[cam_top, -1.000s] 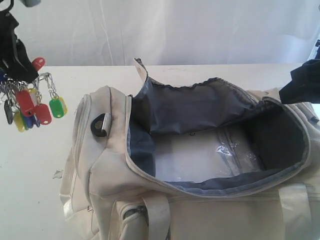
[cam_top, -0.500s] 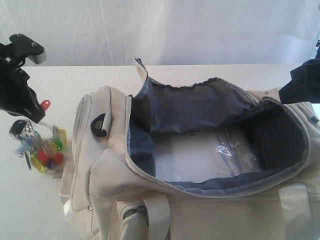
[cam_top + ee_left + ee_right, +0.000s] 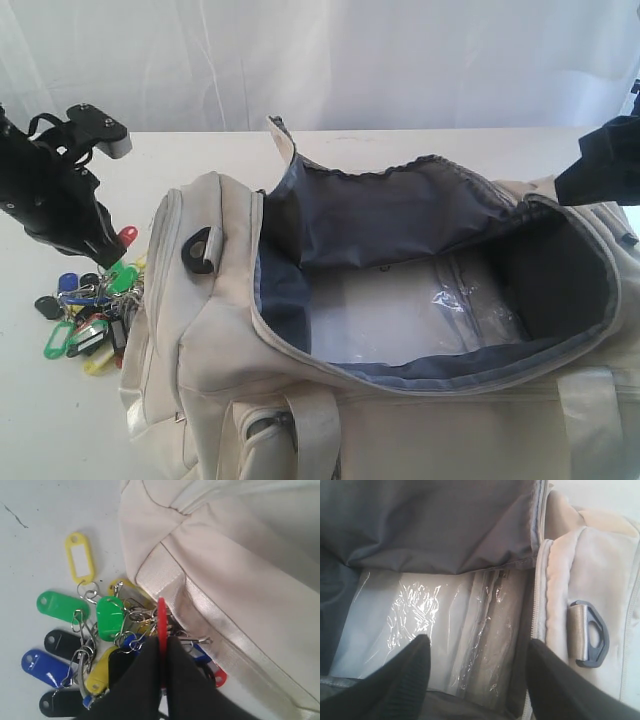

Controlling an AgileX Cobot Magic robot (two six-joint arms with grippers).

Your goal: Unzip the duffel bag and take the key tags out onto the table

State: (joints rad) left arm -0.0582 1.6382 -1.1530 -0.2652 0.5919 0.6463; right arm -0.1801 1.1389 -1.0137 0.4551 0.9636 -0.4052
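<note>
The key tags (image 3: 88, 312) are spread on the tabletop (image 3: 50, 420) at 9 o'clock of the unzipped duffel bag (image 3: 230, 350), touching its end. 1 red tag (image 3: 161, 620) is kept pinched by the left tool (image 3: 161, 647), presumably pending release. 0.5 s ago the bunch was blurred in descent; now it is settled. The right tool (image 3: 477, 655) is held spread above the open bag

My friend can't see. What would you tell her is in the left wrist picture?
The black tool pinches a red tag in a bunch of key tags lying on the white table, against the edge of the cream bag. Green, yellow, blue and black tags fan out on metal rings.
</note>
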